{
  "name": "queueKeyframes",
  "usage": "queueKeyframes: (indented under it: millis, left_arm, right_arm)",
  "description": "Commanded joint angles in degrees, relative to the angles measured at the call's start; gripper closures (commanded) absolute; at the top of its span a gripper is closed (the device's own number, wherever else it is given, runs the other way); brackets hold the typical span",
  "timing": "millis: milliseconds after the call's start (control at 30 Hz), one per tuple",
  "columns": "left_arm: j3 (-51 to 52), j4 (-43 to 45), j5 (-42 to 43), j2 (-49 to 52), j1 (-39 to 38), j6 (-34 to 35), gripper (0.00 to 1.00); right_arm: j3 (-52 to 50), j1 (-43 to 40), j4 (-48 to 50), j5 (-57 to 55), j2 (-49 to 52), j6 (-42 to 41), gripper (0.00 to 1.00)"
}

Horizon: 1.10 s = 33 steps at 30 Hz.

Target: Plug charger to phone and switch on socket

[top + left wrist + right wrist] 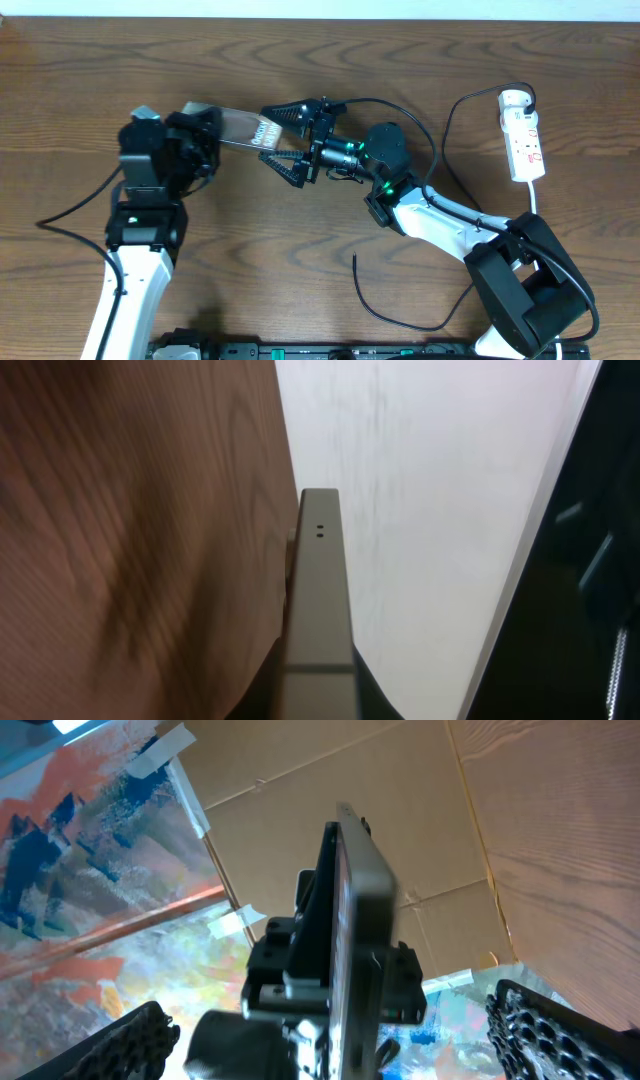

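Observation:
The phone is a flat grey slab held off the table in my left gripper, which is shut on one end of it. The lettered end points right. In the left wrist view only its thin edge shows, rising from the jaws. My right gripper is open, with one finger on each side of the phone's lettered end; the right wrist view shows the phone edge-on between the spread fingers. The charger cable's free tip lies on the table near the front. The white socket lies at the far right.
The charger cable loops from the socket's top end and runs under the right arm. Another loop of it lies near the front edge. A thicker black arm cable trails left of the left arm.

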State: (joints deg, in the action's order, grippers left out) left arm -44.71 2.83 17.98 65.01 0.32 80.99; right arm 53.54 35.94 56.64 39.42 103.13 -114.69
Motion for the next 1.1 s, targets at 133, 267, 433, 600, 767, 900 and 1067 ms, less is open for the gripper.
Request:
queueKeyframes:
  millis: [133,267,433,600,767,900,1067]
  left_arm:
    - [-1.0,1.4,17.3,-0.4,15.0,-2.3,0.93]
    - [-1.0,3.0,29.1,-0.4,22.1,-5.2,0.93]
    - [-1.0,7.0,42.6,-0.4,27.0,-10.0,0.93]
    - [-1.0,11.3,53.4,0.3,27.6,-14.8,0.93]
    - [-1.0,19.5,61.9,3.6,27.6,-14.9,0.93]
    - [-1.0,26.9,70.2,9.1,27.4,-11.8,0.93]
    - [-1.1,30.6,72.1,12.9,25.0,-11.7,0.93]
  right_arm:
    - [0.8,-0.3,-2.0,-0.1,-0.2,4.6,0.01]
    - [0.8,-1.0,-4.5,-0.1,-0.2,10.3,0.01]
    - [0.8,-2.6,-5.0,0.0,-0.2,26.9,0.02]
    - [0.8,-5.4,-8.3,4.0,-0.3,39.8,0.01]
    - [4.1,-10.8,-23.5,11.2,-0.3,52.3,0.01]
    - [15.6,-13.7,-54.1,10.8,-0.4,72.1,0.01]
    - [32.6,-12.7,-91.2,-7.4,-0.4,89.1,0.01]
